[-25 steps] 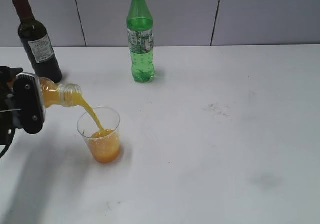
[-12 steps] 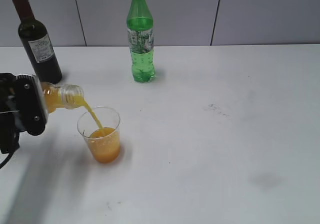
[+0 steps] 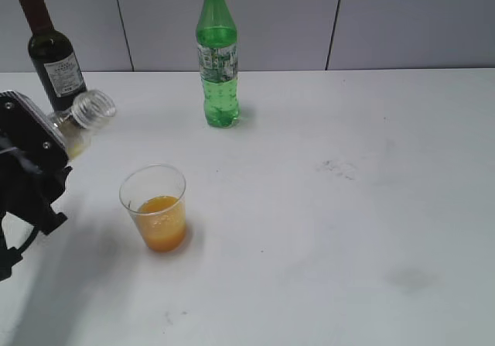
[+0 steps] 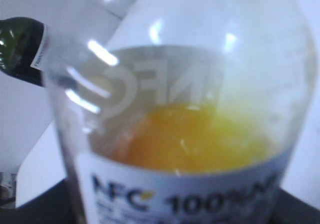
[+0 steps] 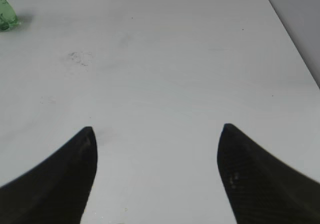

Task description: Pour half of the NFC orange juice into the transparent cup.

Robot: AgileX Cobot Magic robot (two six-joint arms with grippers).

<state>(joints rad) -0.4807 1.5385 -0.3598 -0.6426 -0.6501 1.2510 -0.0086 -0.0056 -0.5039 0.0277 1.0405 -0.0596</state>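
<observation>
My left gripper (image 3: pixel 46 149) is shut on the NFC orange juice (image 3: pixel 83 118) at the left of the exterior view. The bottle is tilted with its open neck pointing up and to the right, above and left of the transparent cup (image 3: pixel 155 207). No juice is flowing. The cup stands upright on the table, about half full of orange juice. In the left wrist view the NFC orange juice (image 4: pixel 190 144) fills the frame, with juice in its lower part above the white label. My right gripper (image 5: pixel 157 131) is open and empty over bare table; it does not show in the exterior view.
A dark wine bottle (image 3: pixel 54 56) stands at the back left, just behind the held bottle; it also shows in the left wrist view (image 4: pixel 20 46). A tall green bottle (image 3: pixel 218 59) with a yellow cap stands at the back centre. The white table (image 3: pixel 348 207) stretches right.
The pouring stream has stopped. My left gripper has tipped the bottle back, so the neck has risen and moved left, away from over the cup. The cup's juice level has risen slightly.
</observation>
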